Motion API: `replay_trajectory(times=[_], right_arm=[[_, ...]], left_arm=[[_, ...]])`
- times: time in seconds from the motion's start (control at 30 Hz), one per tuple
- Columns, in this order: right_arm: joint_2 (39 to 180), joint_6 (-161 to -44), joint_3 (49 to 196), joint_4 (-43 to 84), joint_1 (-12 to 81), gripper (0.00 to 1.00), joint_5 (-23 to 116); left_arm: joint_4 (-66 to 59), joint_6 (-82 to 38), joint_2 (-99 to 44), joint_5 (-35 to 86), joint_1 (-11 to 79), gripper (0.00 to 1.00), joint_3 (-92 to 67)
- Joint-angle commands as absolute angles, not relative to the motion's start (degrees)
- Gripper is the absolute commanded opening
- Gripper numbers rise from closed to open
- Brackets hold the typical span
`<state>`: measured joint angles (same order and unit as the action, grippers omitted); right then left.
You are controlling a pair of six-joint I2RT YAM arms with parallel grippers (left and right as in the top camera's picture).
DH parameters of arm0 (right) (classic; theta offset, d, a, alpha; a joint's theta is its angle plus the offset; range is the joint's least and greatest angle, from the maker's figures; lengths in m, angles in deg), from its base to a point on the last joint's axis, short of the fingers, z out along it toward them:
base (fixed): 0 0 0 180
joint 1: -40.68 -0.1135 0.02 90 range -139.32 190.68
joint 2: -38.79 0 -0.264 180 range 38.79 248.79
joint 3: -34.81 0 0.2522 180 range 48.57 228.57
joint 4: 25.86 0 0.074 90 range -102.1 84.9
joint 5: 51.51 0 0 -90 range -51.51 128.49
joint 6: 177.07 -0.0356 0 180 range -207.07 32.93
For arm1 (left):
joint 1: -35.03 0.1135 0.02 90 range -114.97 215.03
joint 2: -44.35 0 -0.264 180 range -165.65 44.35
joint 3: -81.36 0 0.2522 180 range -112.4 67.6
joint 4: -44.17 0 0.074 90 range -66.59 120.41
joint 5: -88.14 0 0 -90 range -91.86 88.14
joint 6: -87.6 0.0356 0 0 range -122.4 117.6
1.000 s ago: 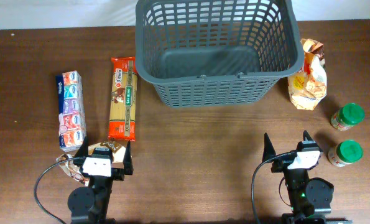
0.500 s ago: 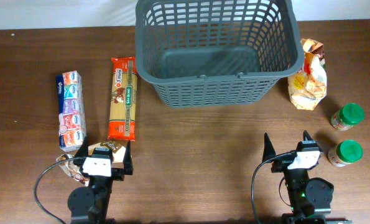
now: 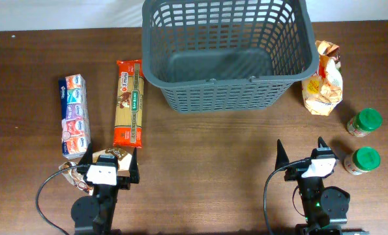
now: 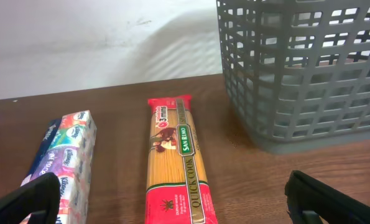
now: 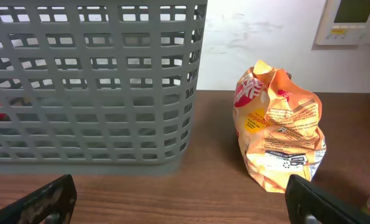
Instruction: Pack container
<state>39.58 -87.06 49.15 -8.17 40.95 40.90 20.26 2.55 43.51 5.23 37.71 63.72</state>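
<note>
On the table (image 3: 207,150), the basket (image 3: 220,98) is empty; pasta (image 3: 128,104), bag (image 3: 323,88) and 2 jars (image 3: 364,122) wait outside. Left gripper (image 3: 110,151) and right gripper (image 3: 300,145) are spread apart, holding nothing.

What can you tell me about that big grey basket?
The basket is dark grey, plastic by the look, with slotted lattice walls, a thick rim and a solid bottom. It stands upright and empty at the far side of the table, wider at the top. Pasta lies to its left, a snack bag to its right; neither touches it.
</note>
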Motion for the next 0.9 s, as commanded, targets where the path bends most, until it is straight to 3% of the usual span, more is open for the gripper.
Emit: replay_trajectory(times=[0.0, 0.67, 0.87], right_arm=[[38.99, -87.06, 48.89, -7.78, 40.32, 0.99, 40.84], [38.99, -87.04, 48.89, -7.91, 40.32, 0.99, 40.79], [39.04, -87.1, 48.89, -7.83, 40.3, 0.99, 41.47]], left_arm=[[20.35, 3.29, 43.99, 5.86, 37.92, 0.99, 64.46], [20.94, 3.29, 43.99, 5.88, 37.92, 0.99, 64.46], [20.78, 3.25, 43.2, 13.86, 37.9, 0.99, 64.46]])
